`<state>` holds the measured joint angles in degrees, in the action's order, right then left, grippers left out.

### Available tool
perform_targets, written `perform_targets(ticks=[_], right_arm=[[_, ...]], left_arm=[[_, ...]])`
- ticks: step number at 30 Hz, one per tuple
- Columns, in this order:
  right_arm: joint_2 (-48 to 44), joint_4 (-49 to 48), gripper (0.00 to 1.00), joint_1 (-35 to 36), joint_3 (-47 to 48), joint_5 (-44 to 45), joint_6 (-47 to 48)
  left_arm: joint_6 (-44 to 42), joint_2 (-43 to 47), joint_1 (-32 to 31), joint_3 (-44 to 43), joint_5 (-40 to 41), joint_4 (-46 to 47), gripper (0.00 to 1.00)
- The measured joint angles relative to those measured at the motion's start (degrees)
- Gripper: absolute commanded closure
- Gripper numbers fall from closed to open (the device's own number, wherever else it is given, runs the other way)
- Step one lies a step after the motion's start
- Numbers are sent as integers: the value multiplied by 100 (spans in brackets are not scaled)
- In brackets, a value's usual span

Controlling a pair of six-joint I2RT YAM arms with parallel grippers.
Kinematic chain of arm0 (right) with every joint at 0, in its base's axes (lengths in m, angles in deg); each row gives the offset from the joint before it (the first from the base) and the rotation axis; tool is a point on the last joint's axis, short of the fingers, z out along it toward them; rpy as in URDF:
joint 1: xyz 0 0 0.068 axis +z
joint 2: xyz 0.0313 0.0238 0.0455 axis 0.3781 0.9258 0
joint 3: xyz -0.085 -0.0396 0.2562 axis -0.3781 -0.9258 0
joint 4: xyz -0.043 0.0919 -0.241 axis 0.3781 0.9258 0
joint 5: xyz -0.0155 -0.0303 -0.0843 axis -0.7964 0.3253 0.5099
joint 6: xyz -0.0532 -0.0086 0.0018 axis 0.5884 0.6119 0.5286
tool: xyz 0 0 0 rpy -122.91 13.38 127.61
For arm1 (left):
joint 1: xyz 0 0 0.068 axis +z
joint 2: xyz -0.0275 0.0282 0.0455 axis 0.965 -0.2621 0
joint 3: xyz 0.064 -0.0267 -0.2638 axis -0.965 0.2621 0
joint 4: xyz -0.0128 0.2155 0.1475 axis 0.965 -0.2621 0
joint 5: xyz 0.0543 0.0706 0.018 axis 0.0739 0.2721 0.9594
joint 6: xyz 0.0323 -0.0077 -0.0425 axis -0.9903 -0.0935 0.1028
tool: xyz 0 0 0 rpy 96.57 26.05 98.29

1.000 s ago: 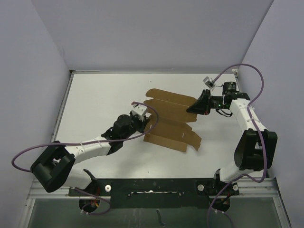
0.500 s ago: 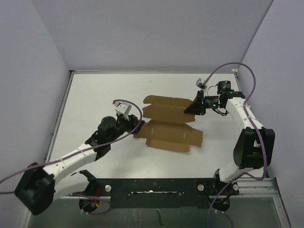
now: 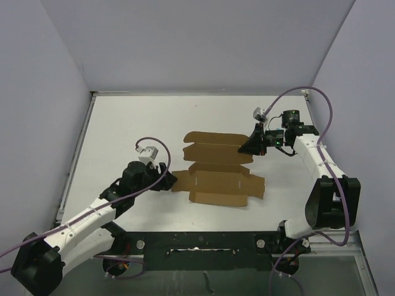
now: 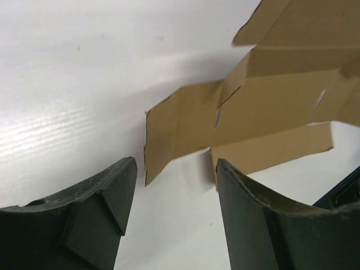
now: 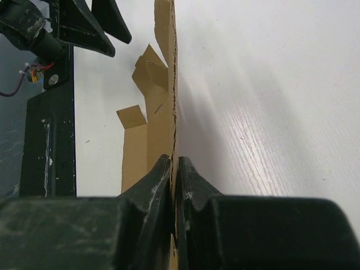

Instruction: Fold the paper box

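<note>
Paper box (image 3: 219, 169) was a partly folded brown die-cut sheet near the middle of the white table (image 3: 123, 123), flaps spread and creases running left to right. Two small slits showed in the near panel.

Right gripper (image 3: 245, 147) sat at the right end of the sheet's far panel. From overhead its black body covered that corner, so the contact itself was hidden there. Right wrist view settled it: fingers (image 5: 152, 185) pinched together with the cardboard edge between them. That view took the sheet almost edge-on, so only a thin brown line and a few jagged flaps could be read, not the panels. The held corner was lifted off the table.

Left gripper (image 3: 165, 180) was just beside the sheet's left end, apart from it. Left wrist view showed both fingers (image 4: 112, 197) spread with nothing between them but bare table, the nearest flap just ahead of the tips. The sheet ran out of that frame at the top and right.

Dark shapes (image 5: 73, 25) above a black rail (image 5: 48, 124) appeared at the left of the right wrist view; too cropped to name. Left arm's elbow was at the overhead frame's lower left corner.
</note>
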<state>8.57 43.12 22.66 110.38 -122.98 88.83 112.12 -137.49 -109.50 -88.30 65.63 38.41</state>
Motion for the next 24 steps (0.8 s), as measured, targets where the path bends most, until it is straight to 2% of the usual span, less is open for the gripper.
perform_targets(ticks=[4,8,11,14,17,19,24], right_arm=[[0,-4,100,-11,0,-13,15],[0,9,100,-13,0,-26,70],[2,46,100,-13,0,-70,120],[2,76,100,-13,0,-114,144],[2,81,100,-15,0,-155,142],[4,81,100,-31,0,-216,133],[55,83,100,-92,0,-376,76]], left_arm=[[-72,-664,111,-278,-127,-369,41],[-254,-1410,463,-452,-461,-278,43],[-372,-1978,732,-538,-820,-94,51],[-409,-2444,863,-595,-1200,157,66],[-415,-2653,881,-566,-1617,640,90],[-437,-2662,883,-481,-1832,1062,100],[-734,-2662,885,-286,-2068,1912,100]])
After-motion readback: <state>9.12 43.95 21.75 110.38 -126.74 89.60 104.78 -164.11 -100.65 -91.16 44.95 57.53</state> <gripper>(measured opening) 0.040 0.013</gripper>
